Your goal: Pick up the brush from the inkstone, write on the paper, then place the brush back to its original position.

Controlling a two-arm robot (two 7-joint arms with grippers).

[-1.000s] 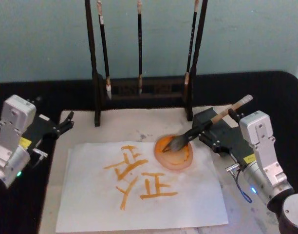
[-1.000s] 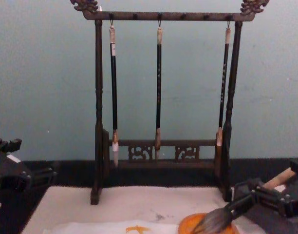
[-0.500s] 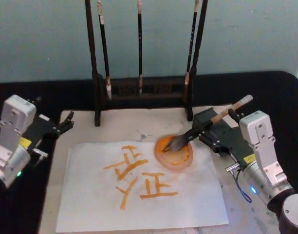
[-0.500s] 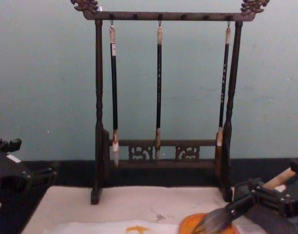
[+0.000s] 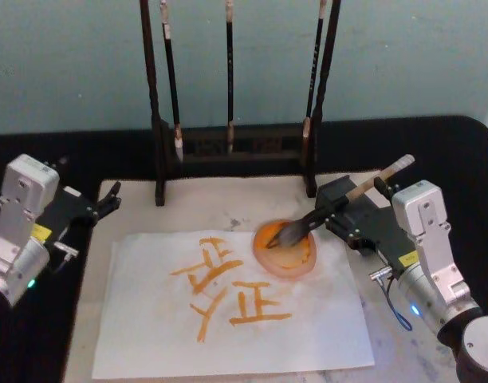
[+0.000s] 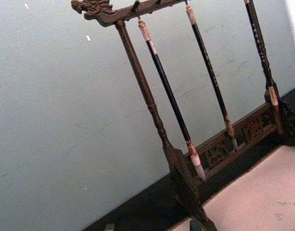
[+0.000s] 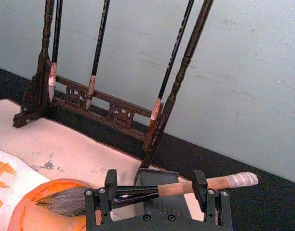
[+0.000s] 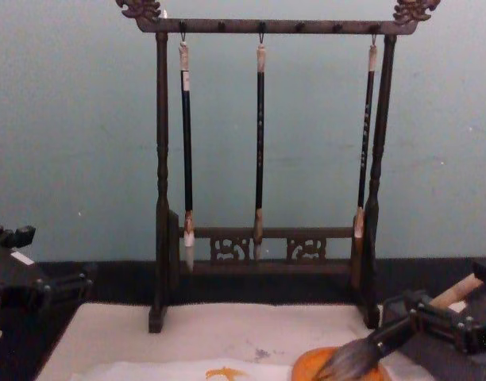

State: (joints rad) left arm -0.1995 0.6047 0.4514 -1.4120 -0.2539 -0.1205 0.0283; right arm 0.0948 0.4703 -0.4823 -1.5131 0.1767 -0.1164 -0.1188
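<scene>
The brush (image 5: 364,189) lies slanted, its grey-black bristles on the inkstone (image 5: 288,257), a round orange-stained dish at the paper's far right corner. Its pale handle crosses a dark rectangular tray (image 7: 157,177) and sticks up past it. My right gripper (image 5: 344,223) stands open just on the near side of the brush (image 7: 138,191), its fingers spread along the handle's length and not clamping it. The white paper (image 5: 300,339) carries orange brush strokes (image 5: 228,291). My left gripper (image 5: 110,199) rests open at the mat's left edge, away from everything.
A dark wooden brush rack (image 5: 228,145) with three slim black brushes (image 8: 260,143) hanging from it stands behind the cream mat (image 5: 212,203). The mat lies on a black tabletop (image 5: 435,144), and a pale teal wall is behind.
</scene>
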